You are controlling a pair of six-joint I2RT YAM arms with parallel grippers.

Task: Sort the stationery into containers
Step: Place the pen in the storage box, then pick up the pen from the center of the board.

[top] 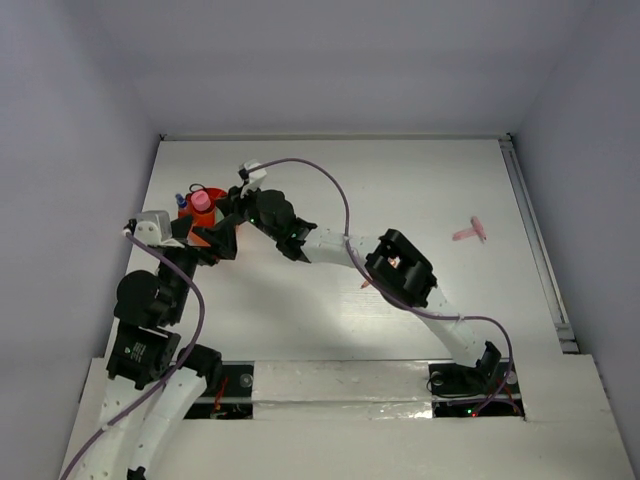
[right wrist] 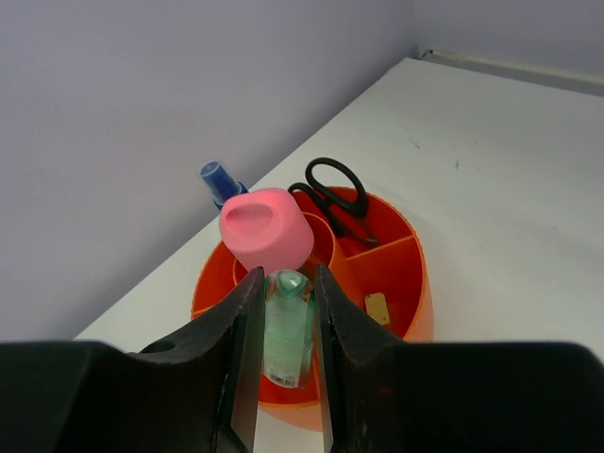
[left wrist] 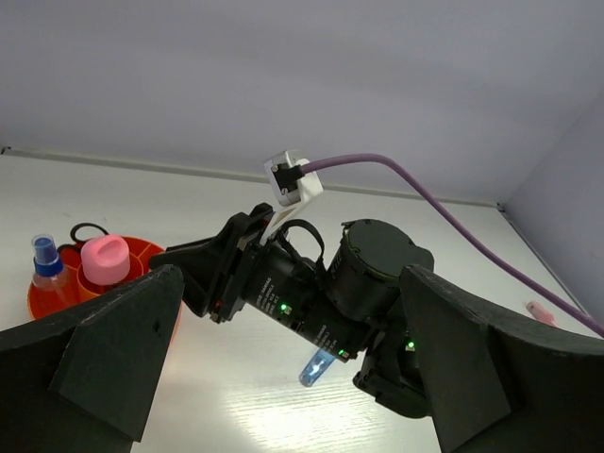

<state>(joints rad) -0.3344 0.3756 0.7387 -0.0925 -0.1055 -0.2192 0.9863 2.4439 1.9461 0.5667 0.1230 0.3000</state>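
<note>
The orange-red divided cup (right wrist: 406,283) stands at the table's far left (top: 213,192). In it are an upright pink tube (right wrist: 267,231), a small clear bottle with a blue top (right wrist: 219,179), black-handled scissors (right wrist: 330,193) and a small beige piece (right wrist: 377,307). My right gripper (right wrist: 288,278) is shut on a green marker (right wrist: 288,330), held just above the cup's near rim, beside the pink tube. My left gripper (left wrist: 291,311) is open and empty, facing the right arm from the cup's near side. A light blue marker (left wrist: 319,366) lies on the table under the right arm.
A small pink item (top: 470,233) lies on the table far to the right. An orange tip (top: 365,285) shows under the right arm's elbow. The right arm (top: 330,243) stretches across the table's middle. Walls close in behind and left of the cup.
</note>
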